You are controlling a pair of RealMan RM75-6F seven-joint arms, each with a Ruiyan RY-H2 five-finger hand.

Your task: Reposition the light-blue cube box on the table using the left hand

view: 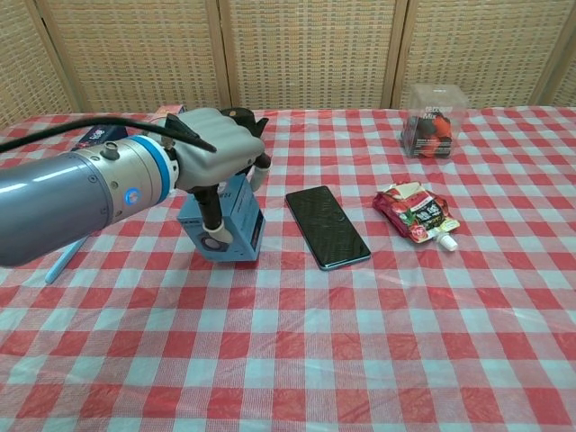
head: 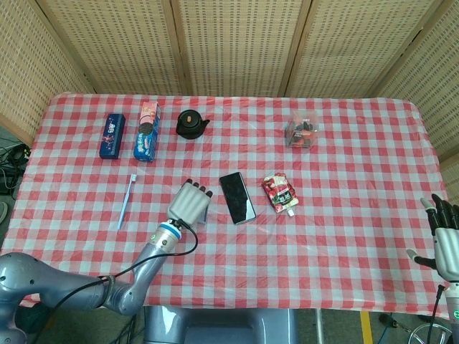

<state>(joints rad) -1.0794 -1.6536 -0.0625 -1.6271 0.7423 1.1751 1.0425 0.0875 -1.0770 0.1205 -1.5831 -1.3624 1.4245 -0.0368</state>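
The light-blue cube box [view: 236, 225] stands just left of the table's middle, slightly tilted; I cannot tell whether it is off the cloth. My left hand [view: 216, 164] grips it from above, thumb down its front face and fingers curled over the top and far side. From the head view the left hand [head: 189, 203] covers nearly all of the box. My right hand [head: 446, 240] hangs at the lower right, over the table's edge, fingers apart and holding nothing.
A black phone [view: 328, 226] lies right of the box, then a red pouch [view: 416, 212]. A clear box of red items [view: 434, 121] is far right; a black teapot [view: 236, 121], two snack boxes [head: 147, 130] [head: 111, 135] and a blue toothbrush [head: 126, 201] are left.
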